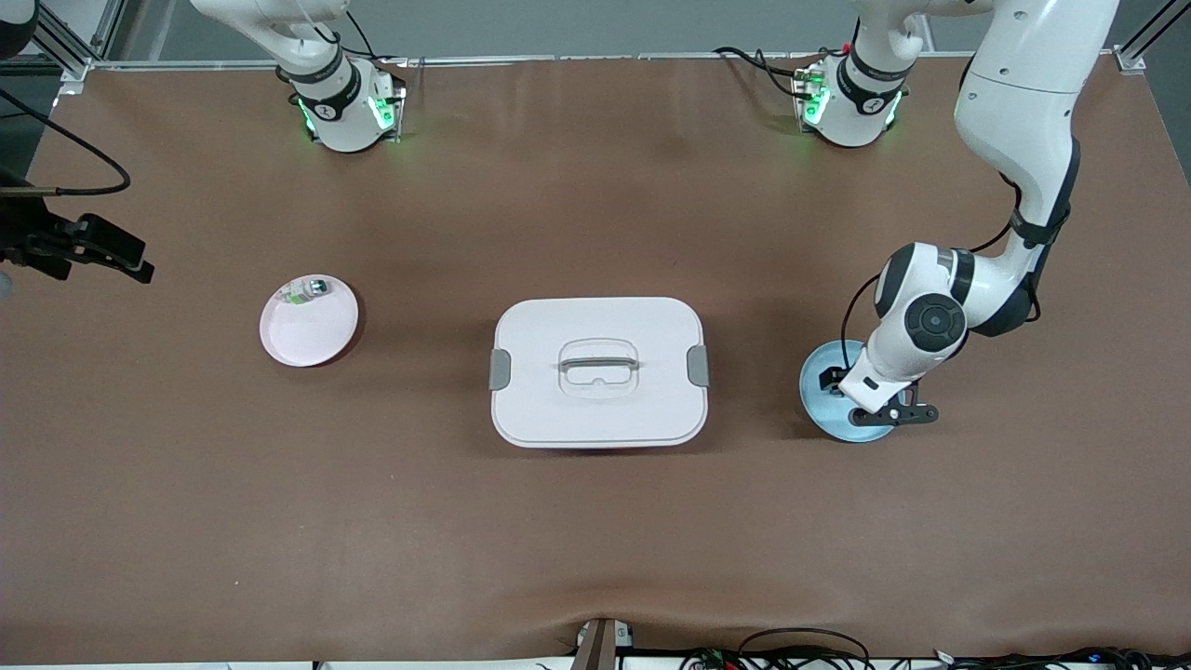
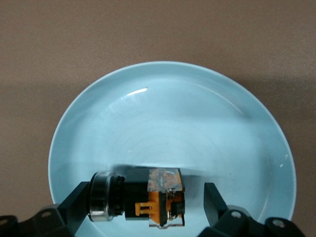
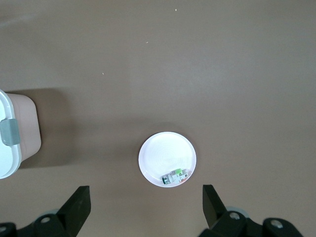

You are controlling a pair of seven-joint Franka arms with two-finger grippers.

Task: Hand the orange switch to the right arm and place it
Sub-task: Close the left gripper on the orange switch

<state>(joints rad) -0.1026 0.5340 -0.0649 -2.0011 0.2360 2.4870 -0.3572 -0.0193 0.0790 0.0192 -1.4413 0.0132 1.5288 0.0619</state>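
The orange switch [image 2: 153, 197], black with an orange part and a silver ring at one end, lies on its side in a light blue plate [image 2: 173, 118] at the left arm's end of the table. My left gripper [image 2: 145, 203] is down in that plate [image 1: 817, 395] with its fingers open, one on each side of the switch; one finger [image 2: 79, 202] is at the silver ring, the other stands apart from the switch. In the front view the left gripper [image 1: 873, 400] hides the switch. My right gripper [image 3: 145, 207] is open and empty, high over the table by the pink plate.
A pink plate [image 1: 307, 330] toward the right arm's end holds a small clear-and-green component [image 1: 307, 290], also in the right wrist view [image 3: 174, 177]. A white lidded box [image 1: 598, 372] with a handle stands in the middle of the table, between the two plates.
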